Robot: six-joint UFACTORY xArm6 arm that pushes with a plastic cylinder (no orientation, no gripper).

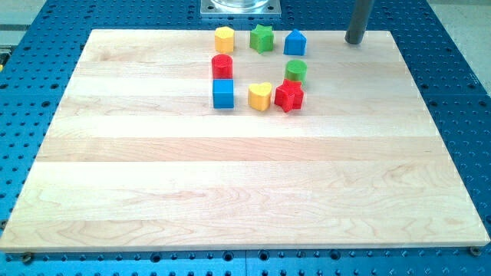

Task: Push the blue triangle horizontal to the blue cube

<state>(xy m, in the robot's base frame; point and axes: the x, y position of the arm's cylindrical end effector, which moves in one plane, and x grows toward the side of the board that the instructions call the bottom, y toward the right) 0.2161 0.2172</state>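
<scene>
My tip (pixel 354 41), a bare rod with no claw to open or close, is resting at the view's top, right of the blue triangle (pixel 294 43), which is sitting above and right of the blue cube (pixel 223 93).

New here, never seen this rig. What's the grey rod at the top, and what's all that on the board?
One camera looks down on a wooden board over a blue perforated table. The rod is the robot arm's pusher: no jaws, nothing held. My tip sits at the board's top edge, right of every block. Top row: yellow block, green star, blue triangle. Below: red cylinder, green cylinder, then blue cube, yellow heart, red star.
</scene>
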